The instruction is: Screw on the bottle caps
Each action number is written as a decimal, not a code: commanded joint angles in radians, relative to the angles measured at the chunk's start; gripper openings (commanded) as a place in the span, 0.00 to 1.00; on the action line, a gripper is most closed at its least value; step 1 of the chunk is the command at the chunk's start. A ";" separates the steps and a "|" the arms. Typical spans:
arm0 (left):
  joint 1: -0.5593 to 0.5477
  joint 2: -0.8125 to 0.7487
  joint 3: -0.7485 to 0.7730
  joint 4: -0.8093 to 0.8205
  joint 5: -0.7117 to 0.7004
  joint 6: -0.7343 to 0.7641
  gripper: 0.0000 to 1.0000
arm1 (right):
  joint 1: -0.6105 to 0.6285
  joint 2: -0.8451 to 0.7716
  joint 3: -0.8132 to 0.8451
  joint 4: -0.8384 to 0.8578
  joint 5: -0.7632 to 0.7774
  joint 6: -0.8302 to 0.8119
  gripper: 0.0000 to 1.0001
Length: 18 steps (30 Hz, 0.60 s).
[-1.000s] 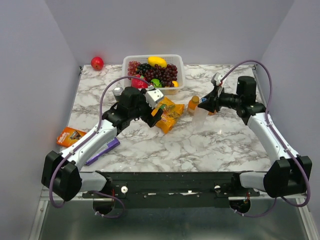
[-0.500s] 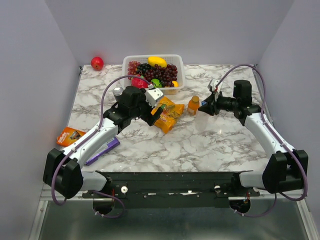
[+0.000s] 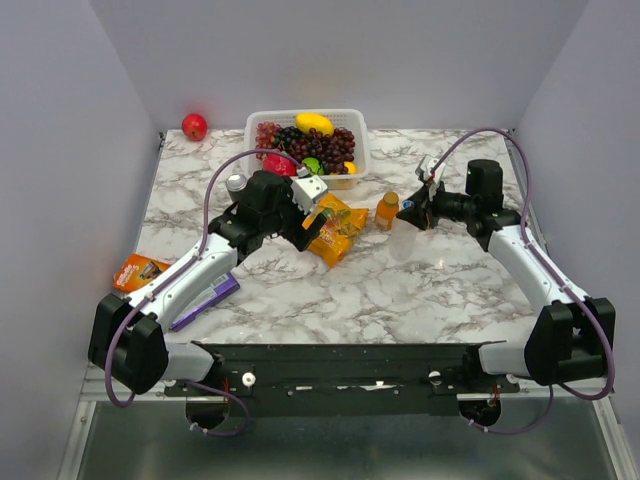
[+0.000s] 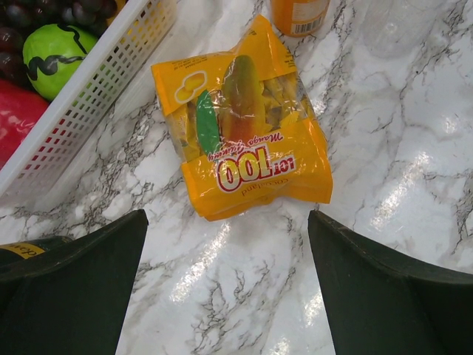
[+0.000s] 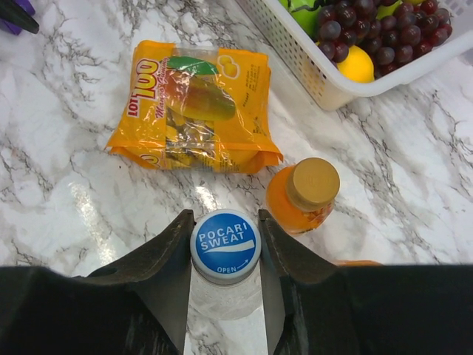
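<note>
My right gripper [image 5: 225, 240] is shut on the white cap with the blue mark [image 5: 225, 246]. The cap sits on top of the colourless bottle [image 5: 225, 299], which stands on the marble. In the top view this gripper [image 3: 411, 212] is right of an orange bottle [image 3: 387, 211]. That bottle [image 5: 288, 207] stands upright with a golden-orange cap [image 5: 312, 183] on it. An orange sliver [image 5: 360, 262] peeks from under my right finger; I cannot tell what it is. My left gripper [image 4: 229, 296] is open and empty above the marble, just short of a yellow mango snack bag [image 4: 244, 133].
A white basket [image 3: 256, 122] of fruit stands at the back, with a red apple [image 3: 194, 126] to its left. A dark can with a silver top [image 3: 236, 183] is behind my left arm. An orange packet [image 3: 140, 270] and a purple item [image 3: 205, 300] lie at the left.
My right gripper has come down a little with the cap; the colourless bottle is about where it was. My left arm has hardly moved.
</note>
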 commanded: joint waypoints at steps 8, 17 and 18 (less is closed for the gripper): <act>0.005 0.012 0.026 0.014 -0.007 0.006 0.99 | 0.007 0.009 -0.003 0.011 0.054 0.002 0.56; 0.005 0.011 0.012 0.028 0.001 0.000 0.99 | 0.007 0.009 0.013 0.005 0.060 -0.004 0.61; 0.005 0.009 0.012 0.029 0.001 0.000 0.99 | 0.007 0.007 0.014 0.005 0.061 -0.004 0.62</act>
